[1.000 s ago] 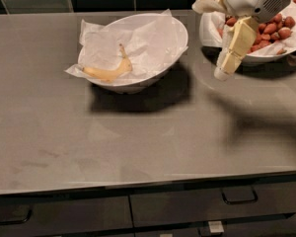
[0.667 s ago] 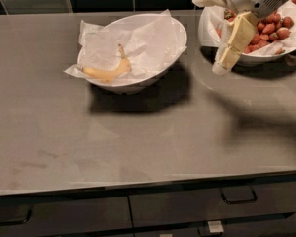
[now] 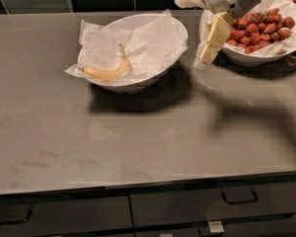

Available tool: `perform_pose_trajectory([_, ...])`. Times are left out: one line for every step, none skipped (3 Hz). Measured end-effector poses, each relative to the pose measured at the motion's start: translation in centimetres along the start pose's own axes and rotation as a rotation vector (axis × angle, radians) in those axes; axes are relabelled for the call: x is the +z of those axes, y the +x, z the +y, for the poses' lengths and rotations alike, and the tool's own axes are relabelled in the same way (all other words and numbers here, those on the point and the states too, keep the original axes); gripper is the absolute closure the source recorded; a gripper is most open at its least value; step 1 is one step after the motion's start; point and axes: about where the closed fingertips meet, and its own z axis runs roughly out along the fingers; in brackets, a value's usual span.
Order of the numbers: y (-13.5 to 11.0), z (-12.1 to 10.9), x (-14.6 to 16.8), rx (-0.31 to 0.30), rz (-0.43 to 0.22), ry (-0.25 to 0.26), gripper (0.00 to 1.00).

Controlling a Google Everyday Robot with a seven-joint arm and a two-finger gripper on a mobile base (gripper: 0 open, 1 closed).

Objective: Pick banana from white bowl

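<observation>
The banana (image 3: 108, 71) lies on its side low in the white bowl (image 3: 138, 19), cradled by the crumpled paper liner (image 3: 155, 43) (stem pointing up toward the middle). The gripper (image 3: 196, 29) hangs above the gap between that bowl and the strawberry bowl (image 3: 246, 59). It is spread wide and empty, probably staged for a reach. The banana sits well apart, lower and across the bowl.

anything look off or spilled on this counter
Nothing is spilled or broken. The crumpled paper liner of the white bowl overhangs its left rim, and the banana lies near that edge. The tool hangs by the left edge of the strawberry bowl.
</observation>
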Motion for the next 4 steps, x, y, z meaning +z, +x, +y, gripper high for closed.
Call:
perform_pose_trajectory([-2.2, -2.9, 2.6, -0.076, -0.037, -0.036, 0.0])
perform_pose_trajectory([-4.0, -5.3, 5.6, -0.132, -0.071, -0.076, 0.0])
perform_pose_trajectory([-4.4, -6.1, 5.8, -0.132, -0.081, -0.05, 0.0])
perform_pose_trajectory([-3.8, -5.9, 6.4, -0.095, -0.096, -0.051, 0.0])
